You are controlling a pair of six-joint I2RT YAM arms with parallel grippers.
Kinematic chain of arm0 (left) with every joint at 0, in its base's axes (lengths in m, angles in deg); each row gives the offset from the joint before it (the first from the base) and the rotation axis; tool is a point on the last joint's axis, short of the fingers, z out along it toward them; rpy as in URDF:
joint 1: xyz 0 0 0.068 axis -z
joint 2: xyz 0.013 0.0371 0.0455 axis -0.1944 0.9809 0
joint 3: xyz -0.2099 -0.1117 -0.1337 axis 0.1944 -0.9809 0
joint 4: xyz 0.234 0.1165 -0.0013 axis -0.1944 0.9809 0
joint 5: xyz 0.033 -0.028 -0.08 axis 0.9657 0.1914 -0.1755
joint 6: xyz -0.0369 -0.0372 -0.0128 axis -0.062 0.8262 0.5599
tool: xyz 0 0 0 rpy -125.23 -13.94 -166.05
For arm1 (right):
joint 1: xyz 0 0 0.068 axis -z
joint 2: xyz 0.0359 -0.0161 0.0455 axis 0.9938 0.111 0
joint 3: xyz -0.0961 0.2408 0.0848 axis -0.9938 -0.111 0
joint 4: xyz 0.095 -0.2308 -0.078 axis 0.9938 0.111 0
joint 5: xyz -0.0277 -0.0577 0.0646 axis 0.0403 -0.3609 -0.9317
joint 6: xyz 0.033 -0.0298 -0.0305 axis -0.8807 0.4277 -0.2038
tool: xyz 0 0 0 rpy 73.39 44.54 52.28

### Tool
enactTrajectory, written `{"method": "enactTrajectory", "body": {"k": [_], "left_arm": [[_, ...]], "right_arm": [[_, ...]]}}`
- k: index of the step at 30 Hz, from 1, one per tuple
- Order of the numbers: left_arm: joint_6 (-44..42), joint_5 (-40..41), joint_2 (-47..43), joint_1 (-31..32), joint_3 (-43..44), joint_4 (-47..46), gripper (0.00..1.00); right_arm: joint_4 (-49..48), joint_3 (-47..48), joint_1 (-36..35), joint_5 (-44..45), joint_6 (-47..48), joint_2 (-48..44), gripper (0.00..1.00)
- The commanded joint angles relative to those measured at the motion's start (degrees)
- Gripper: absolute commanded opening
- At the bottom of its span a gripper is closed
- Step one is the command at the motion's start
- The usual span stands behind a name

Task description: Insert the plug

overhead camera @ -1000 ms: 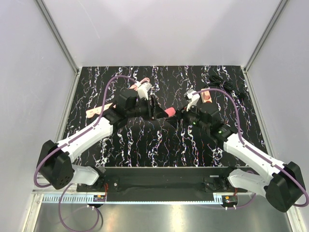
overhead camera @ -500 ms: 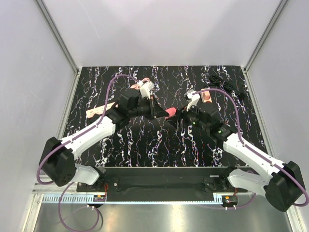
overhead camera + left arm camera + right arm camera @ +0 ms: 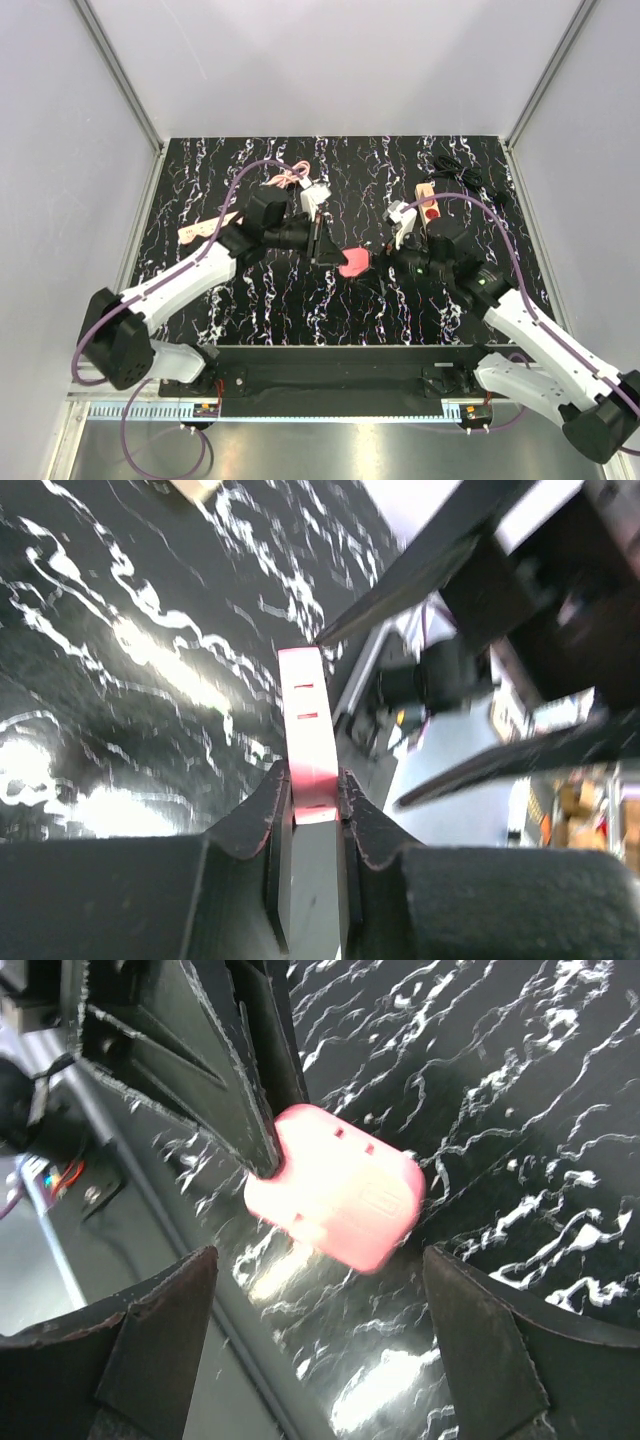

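Above: the left gripper (image 3: 332,252) pinches the plug (image 3: 354,263), a smooth salmon-pink rounded square, over the black marbled table (image 3: 300,300). Left wrist: its thin slotted edge sits clamped between dark fingers (image 3: 262,820). Right wrist: the right gripper (image 3: 318,1260) gapes wide, empty, facing it.

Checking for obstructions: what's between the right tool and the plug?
Only bare table, in the right wrist view, between the open right tool and the plug pinched by the left tool.
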Motion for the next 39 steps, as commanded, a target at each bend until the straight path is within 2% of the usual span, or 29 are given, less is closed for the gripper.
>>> {"method": "enactTrajectory", "body": {"k": [1,2,5,7,8,11,19,31,33,34,36,37,38,39], "left_arm": [[-8.7,-5.5,-6.3,0.1,-0.3,3.8,0.00],[-10.3,-7.4,-7.5,0.1,-0.9,4.5,0.00],[-16.7,-10.9,-13.3,0.3,-5.7,5.0,0.00],[-21.0,-13.5,-17.8,0.3,-7.3,5.0,0.00],[-22.3,-16.8,-19.0,0.3,-8.3,5.5,0.00],[-27.2,-20.5,-20.9,0.4,-7.9,10.0,0.00],[-30.4,-23.5,-16.6,0.7,-4.4,15.9,0.00],[-31.8,-25.5,-12.9,1.4,0.3,17.4,0.00],[-31.8,-25.5,-12.8,1.7,0.5,17.4,0.00],[-31.7,-25.1,-12.8,1.7,0.6,17.6,0.00],[-31.4,-24.2,-12.7,1.8,1.1,17.9,0.00],[-31.1,-22.1,-12.5,1.7,1.3,18.2,0.09],[-31.0,-20.8,-12.1,1.6,2.0,18.4,0.23],[-29.0,-20.1,-11.8,1.5,2.3,18.4,0.36]], "right_arm": [[9.7,6.1,-0.4,-4.8,2.1,-1.9,0.89],[11.1,7.3,-0.4,-6.2,1.5,-1.4,0.89],[17.2,12.6,-0.4,-18.8,1.3,4.0,0.86],[20.3,15.5,-0.4,-24.1,1.0,6.5,0.83],[21.0,16.3,-0.4,-29.1,1.0,7.5,0.82],[23.1,19.0,-0.4,-35.3,0.9,10.8,0.77],[26.5,25.6,-1.8,-34.0,2.0,13.3,0.81],[28.3,26.6,-6.9,-26.2,2.9,20.3,0.74],[28.2,27.0,-7.0,-25.8,3.1,21.1,0.66],[27.9,27.1,-6.9,-26.1,3.6,21.1,0.50],[26.4,26.3,-6.9,-26.8,3.4,20.4,0.26],[25.7,25.9,-6.9,-26.6,3.2,19.9,0.14],[24.4,24.8,-6.9,-26.1,3.0,19.0,0.00],[23.9,24.3,-7.0,-25.8,2.7,18.5,0.00]]}}
